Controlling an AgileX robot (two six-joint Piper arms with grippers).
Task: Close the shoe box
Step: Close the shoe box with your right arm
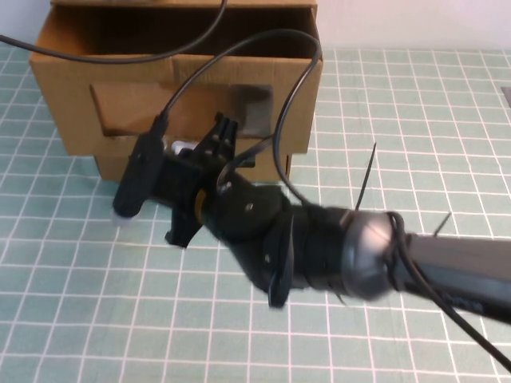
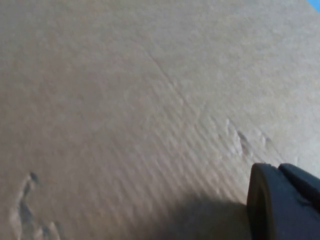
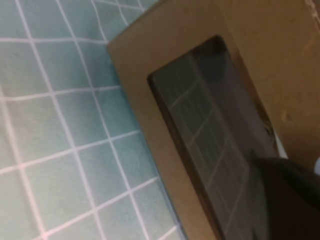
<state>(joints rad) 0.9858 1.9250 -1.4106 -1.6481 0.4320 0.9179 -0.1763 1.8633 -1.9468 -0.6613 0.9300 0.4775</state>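
Observation:
The shoe box (image 1: 72, 120) is brown cardboard and stands at the back left of the mat. Its drawer is slid out toward me, with the dark inside open at the top. The clear window (image 1: 136, 108) is in its front, and the white pull tab (image 1: 180, 146) shows just below it. My right gripper (image 1: 225, 129) reaches in from the right and is against the drawer front near the middle of the window's lower edge. The right wrist view shows the window (image 3: 210, 130) close up, with my right gripper (image 3: 295, 200) dark at its edge. My left gripper (image 2: 285, 200) is pressed close to plain cardboard (image 2: 125, 100); it is hidden in the high view.
A green grid mat (image 1: 96, 303) covers the table in front of and to the right of the box. Black cables (image 1: 287, 96) loop over the box top and the right arm (image 1: 447, 263). More cardboard (image 1: 112, 167) shows under the drawer front.

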